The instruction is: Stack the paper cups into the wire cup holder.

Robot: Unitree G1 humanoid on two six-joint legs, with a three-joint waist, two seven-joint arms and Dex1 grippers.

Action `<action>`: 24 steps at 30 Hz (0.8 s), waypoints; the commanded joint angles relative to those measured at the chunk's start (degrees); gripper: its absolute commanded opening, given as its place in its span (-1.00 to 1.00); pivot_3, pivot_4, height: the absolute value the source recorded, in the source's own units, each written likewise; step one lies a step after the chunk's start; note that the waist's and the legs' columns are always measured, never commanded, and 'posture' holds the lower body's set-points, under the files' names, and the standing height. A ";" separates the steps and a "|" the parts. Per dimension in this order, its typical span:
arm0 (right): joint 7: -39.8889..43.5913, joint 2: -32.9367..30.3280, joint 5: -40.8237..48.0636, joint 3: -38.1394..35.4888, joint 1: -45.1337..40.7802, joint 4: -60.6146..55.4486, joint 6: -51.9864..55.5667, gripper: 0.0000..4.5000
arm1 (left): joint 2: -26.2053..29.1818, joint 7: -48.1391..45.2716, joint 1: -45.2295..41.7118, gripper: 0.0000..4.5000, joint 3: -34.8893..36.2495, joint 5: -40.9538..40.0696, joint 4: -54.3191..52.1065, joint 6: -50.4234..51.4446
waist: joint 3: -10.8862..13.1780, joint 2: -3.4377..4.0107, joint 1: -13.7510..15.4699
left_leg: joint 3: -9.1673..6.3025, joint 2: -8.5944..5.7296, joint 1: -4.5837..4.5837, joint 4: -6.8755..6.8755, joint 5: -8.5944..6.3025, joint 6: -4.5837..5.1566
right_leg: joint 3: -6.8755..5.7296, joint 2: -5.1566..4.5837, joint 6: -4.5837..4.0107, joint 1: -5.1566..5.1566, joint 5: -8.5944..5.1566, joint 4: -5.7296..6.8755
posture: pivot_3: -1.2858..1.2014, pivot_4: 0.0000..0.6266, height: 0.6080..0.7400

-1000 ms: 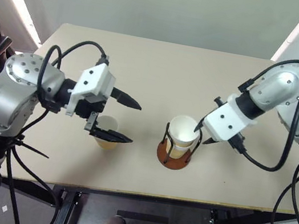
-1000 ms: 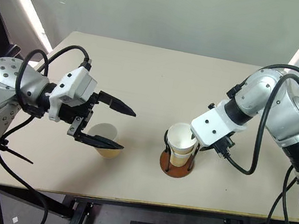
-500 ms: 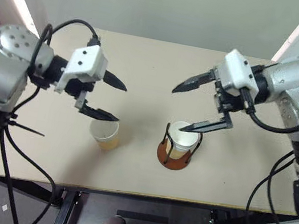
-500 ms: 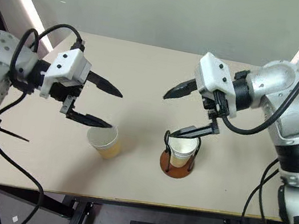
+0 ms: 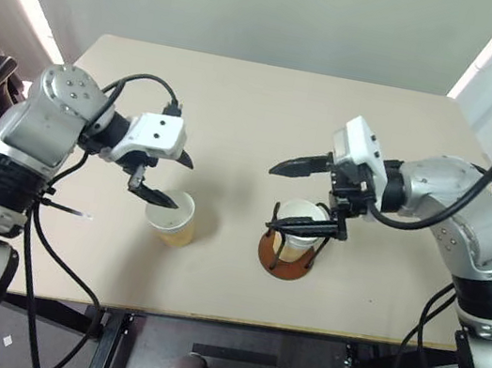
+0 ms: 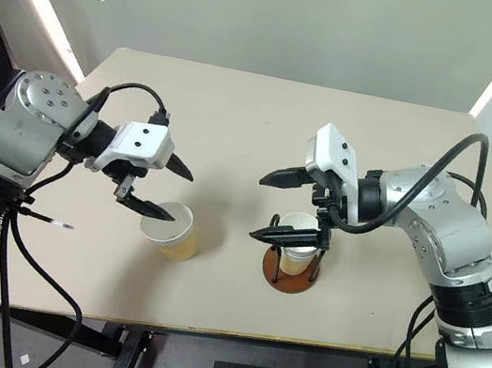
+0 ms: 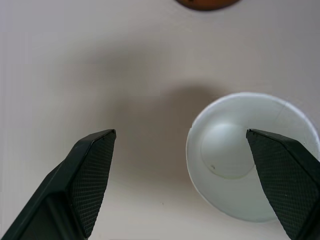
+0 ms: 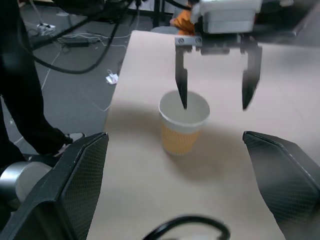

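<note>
Paper cups: one tan-yellow tapered paper cup with a white rolled rim [image 5: 172, 217] stands upright alone on the desk, on the robot's left; others of the same kind sit nested in the holder [image 5: 300, 227], white mouth upward. How many are nested there is hard to tell from these views, perhaps two.
Wire cup holder: round reddish-brown disc base with thin black wire loops [image 5: 286, 253], upright on the desk, near its front edge and a little right of centre, well apart from the lone cup.
Desk: pale beige flat top [image 5: 268, 112], bare apart from the cups and the holder.
Left end effector: [image 5: 169, 177] black fingers spread wide, holding nothing, pointing downward just above the lone cup; in the left wrist view one finger [image 7: 285, 177] hangs over the cup's rim and the other finger is over bare desk beside it.
Right end effector: [image 5: 293, 198] fingers spread wide, empty, pointing toward the robot's left; the lower finger lies across the mouth of the nested cups, the upper finger above and beyond it.
</note>
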 commanded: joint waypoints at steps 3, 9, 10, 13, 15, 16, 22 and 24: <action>0.03 -2.18 0.58 -3.87 0.69 -4.44 1.20 1.00 | -0.49 -2.46 -0.85 0.72 -2.16 1.44 1.64 -3.77 | 0.00 0.00 0.01 | 0.00 0.00 -0.01 0.01 0.01 0.02 | -0.01 0.00 0.01 0.01 0.01 0.01 | 0.03 -0.52 1.00; -0.49 -3.25 0.22 -5.35 0.79 -4.27 1.40 1.00 | -0.79 -2.46 -0.49 -0.26 -4.32 -1.27 0.91 -4.37 | 0.00 0.00 0.00 | 0.00 0.00 -0.03 0.18 0.01 0.03 | 0.01 0.00 0.10 0.02 0.06 0.04 | 0.03 -0.52 1.00; -0.37 -3.54 0.12 -5.50 0.81 -4.27 1.38 1.00 | -0.84 -2.46 -0.65 -0.42 -4.49 -2.08 0.78 -4.13 | 0.00 0.00 0.00 | -0.01 0.00 -0.04 0.18 0.01 0.03 | 0.01 0.00 0.10 0.01 0.06 0.05 | 0.03 -0.52 1.00; -0.25 -4.50 0.06 -6.35 0.90 -4.15 1.30 1.00 | -0.51 -2.46 -1.04 -0.90 -4.94 -3.35 0.51 -4.05 | 0.00 0.00 0.01 | -0.01 0.00 -0.05 0.24 0.01 0.04 | 0.01 0.00 0.10 0.03 0.06 0.05 | 0.03 -0.52 1.00; -0.04 -5.31 0.38 -7.03 1.06 -4.29 1.71 1.00 | -0.16 -2.46 -1.43 -0.98 -5.12 -3.48 0.74 -4.53 | 0.00 0.00 0.02 | 0.00 -0.03 -0.07 0.27 0.01 0.04 | 0.01 0.00 0.10 0.03 0.06 0.05 | 0.03 -0.52 1.00; 0.36 -6.10 0.48 -7.42 1.37 -4.66 1.78 1.00 | -0.06 -2.46 -2.08 -0.98 -4.85 -3.67 0.99 -4.79 | 0.00 0.00 0.03 | -0.01 -0.03 -0.08 0.28 0.01 0.04 | 0.02 0.00 0.10 0.04 0.06 0.05 | 0.03 -0.52 1.00; 5.69 -14.90 3.28 -12.77 4.72 -6.74 2.45 1.00 | 1.64 -2.46 -10.30 -0.98 -4.70 -11.92 1.78 -4.97 | 0.00 -0.01 0.53 | -0.01 -0.07 -0.23 0.35 0.01 0.07 | 0.00 -0.02 0.10 0.02 0.06 0.01 | 0.03 -0.52 1.00; 7.44 -18.12 3.98 -15.14 5.86 -6.22 2.28 1.00 | 0.75 -2.46 -15.30 -0.98 -5.31 -16.75 2.56 -4.43 | 0.00 -0.01 0.59 | 0.01 -0.09 -0.23 0.34 0.00 0.08 | 0.03 -0.03 0.09 0.04 0.05 -0.04 | 0.03 -0.52 1.00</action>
